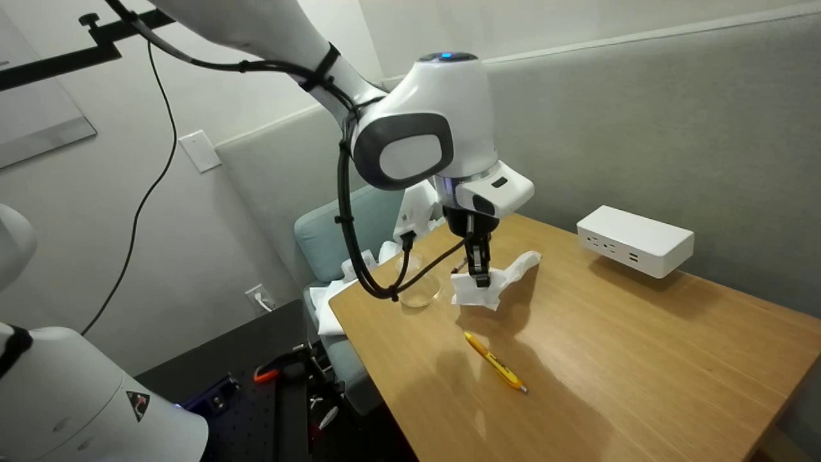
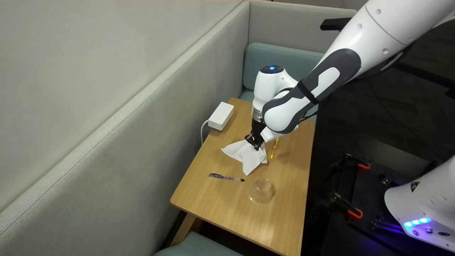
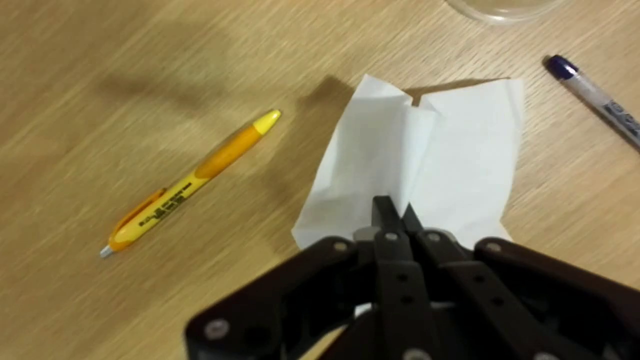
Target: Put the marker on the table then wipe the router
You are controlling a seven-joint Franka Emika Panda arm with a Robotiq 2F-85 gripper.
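My gripper (image 1: 480,281) is shut on a white tissue (image 1: 471,297), pinching it along a fold in the wrist view (image 3: 398,211). The tissue hangs over the table, its shadow beside it; it also shows in an exterior view (image 2: 245,151). The router, a white box (image 1: 635,239) with sockets on its front, stands at the table's wall-side edge, apart from the gripper; it also shows in an exterior view (image 2: 221,115). A clear marker with a dark purple cap (image 3: 595,95) lies on the table; it also shows in an exterior view (image 2: 226,177).
A yellow pen (image 1: 495,362) lies on the wooden table (image 1: 641,359) near the tissue. A clear cup-like container (image 2: 261,192) stands near the marker. A white cable (image 2: 202,132) runs from the router down the table edge. A padded grey partition (image 1: 673,128) borders the table.
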